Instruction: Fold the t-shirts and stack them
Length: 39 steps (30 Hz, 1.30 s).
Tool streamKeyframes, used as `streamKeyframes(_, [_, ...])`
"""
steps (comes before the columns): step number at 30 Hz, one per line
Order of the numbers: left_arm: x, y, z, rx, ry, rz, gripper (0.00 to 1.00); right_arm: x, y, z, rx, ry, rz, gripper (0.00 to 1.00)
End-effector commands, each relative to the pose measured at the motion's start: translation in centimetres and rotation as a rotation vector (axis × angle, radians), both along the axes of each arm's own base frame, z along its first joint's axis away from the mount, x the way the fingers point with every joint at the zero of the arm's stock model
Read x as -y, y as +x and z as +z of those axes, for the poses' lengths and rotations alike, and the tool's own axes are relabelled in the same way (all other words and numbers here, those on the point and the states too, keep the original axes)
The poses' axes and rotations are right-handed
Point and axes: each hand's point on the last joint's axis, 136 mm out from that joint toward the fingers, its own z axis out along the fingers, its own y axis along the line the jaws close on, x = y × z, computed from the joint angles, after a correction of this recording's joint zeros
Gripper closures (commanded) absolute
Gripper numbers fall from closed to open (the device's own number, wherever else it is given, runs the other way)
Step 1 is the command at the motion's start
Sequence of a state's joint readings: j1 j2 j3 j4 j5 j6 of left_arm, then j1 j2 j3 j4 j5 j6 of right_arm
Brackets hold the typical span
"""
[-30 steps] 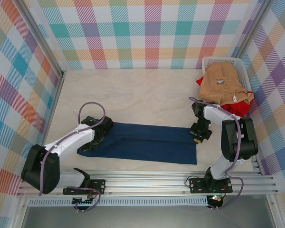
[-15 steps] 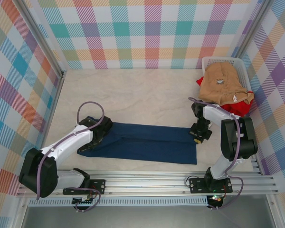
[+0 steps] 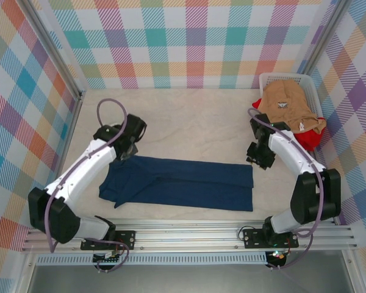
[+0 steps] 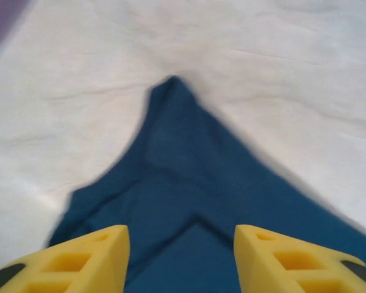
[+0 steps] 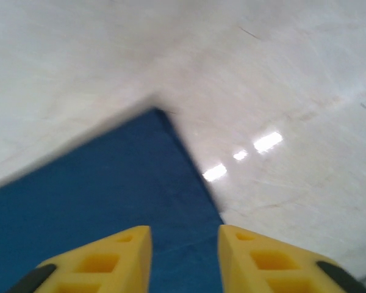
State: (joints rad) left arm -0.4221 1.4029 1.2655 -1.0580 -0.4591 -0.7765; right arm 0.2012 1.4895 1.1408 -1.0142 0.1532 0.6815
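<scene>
The navy blue t-shirt [image 3: 180, 183] lies on the table as a long folded strip, print side hidden. Its pointed left end [image 4: 171, 152] fills the lower left wrist view, and its far right corner [image 5: 110, 195] shows in the right wrist view. My left gripper [image 3: 129, 150] hangs open high above the strip's far left end, nothing between its yellow fingers [image 4: 79, 262]. Over the strip's far right corner my right gripper [image 3: 259, 160] is open too, fingers [image 5: 262, 262] apart and empty. The tan t-shirt [image 3: 287, 110] rests on the bright red one [image 3: 306, 137] at the basket.
The white plastic laundry basket [image 3: 269, 79] sits in the far right corner against the checked walls. Bare cream table [image 3: 189, 122] stretches behind the navy strip. An aluminium rail [image 3: 189, 235] runs along the near edge.
Both grippers have let go of the navy shirt and lifted away toward the back; the left arm swung up and back off the left end, the right one rose off the right corner.
</scene>
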Motion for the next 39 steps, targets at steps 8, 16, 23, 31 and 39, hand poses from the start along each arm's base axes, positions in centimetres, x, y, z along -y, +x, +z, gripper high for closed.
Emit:
streamKeyframes(8, [0.0,-2.2,-12.0,-0.357,-0.258,-0.005,0.56,-10.8,2.7,-3.2,0.039,0.359,0.242,0.73])
streamKeyframes(16, [0.7,-3.2,-15.2,-0.403,-0.350,-0.040,0.56,-10.7,2.0,-4.2,-0.001,0.352,0.243,0.74])
streamKeyframes(23, [0.8,-3.1,-15.7,-0.392,-0.350,-0.035,0.55,-10.8,2.0,-4.3,-0.004,0.358,0.237,0.76])
streamKeyframes(31, [1.0,-2.3,-14.2,-0.301,-0.360,-0.048,0.57,-10.7,1.8,-4.3,-0.008,0.357,0.239,0.78])
streamKeyframes(39, [1.4,-3.5,-15.7,-0.361,-0.385,-0.055,0.73,-10.8,2.1,-4.1,-0.001,0.354,0.242,0.82])
